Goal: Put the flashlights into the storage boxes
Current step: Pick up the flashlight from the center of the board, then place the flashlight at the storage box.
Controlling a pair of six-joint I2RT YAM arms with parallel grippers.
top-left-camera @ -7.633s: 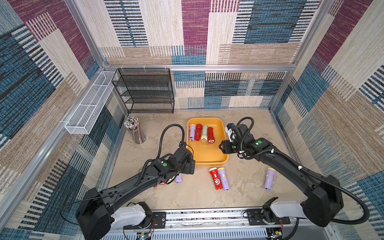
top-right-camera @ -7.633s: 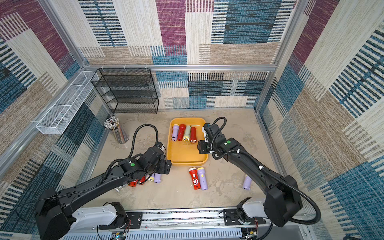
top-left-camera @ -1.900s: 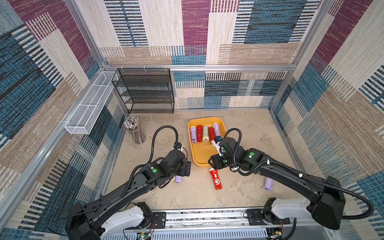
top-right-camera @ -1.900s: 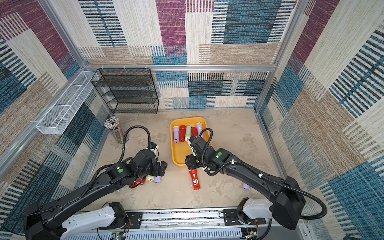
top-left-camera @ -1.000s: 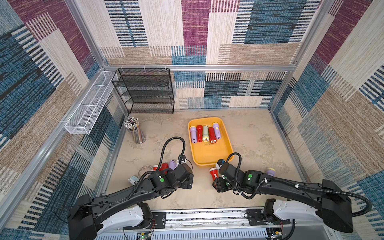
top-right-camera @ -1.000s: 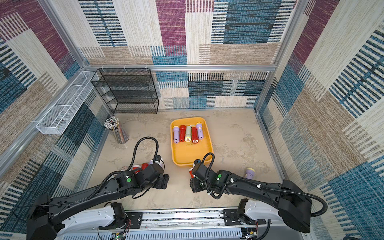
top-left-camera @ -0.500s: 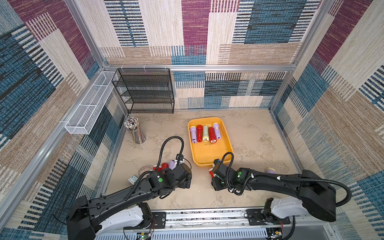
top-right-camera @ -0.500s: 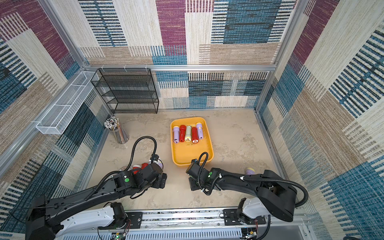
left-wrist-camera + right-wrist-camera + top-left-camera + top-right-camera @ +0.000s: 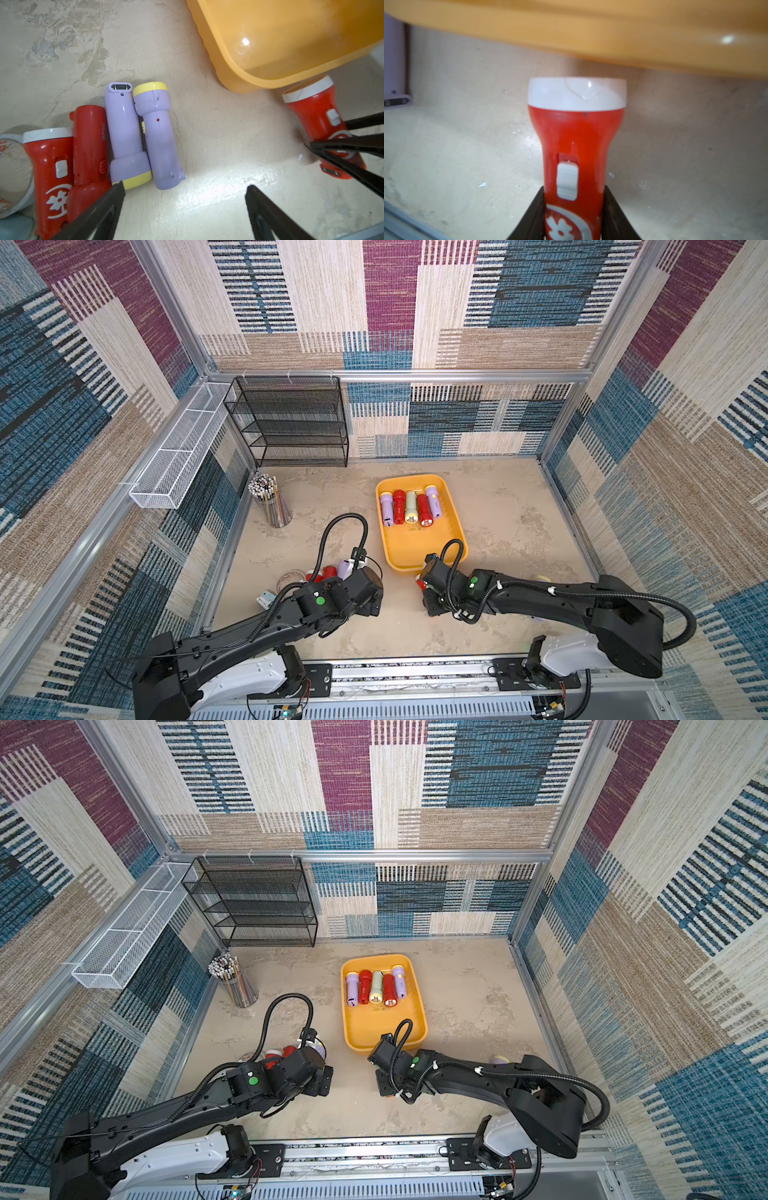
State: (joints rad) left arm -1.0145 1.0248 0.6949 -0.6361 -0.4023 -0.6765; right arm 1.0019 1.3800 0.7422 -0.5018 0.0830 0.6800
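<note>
Right jaws tight on one red flashlight [image 9: 575, 155], left jaws wide apart; five flashlights [image 9: 409, 508] in tray [image 9: 415, 549]

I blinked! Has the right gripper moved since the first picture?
Yes. The right gripper pulled toward the robot's base: from beside the right rim of the yellow tray to its near end.

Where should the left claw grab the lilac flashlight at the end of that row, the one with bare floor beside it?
Grip the lilac flashlight across its slim handle, below the flared yellow head, coming straight down: it lies flat. One side faces bare floor; the other touches its lilac neighbour, so that finger probably has to wedge between them. The left claw is open.
</note>
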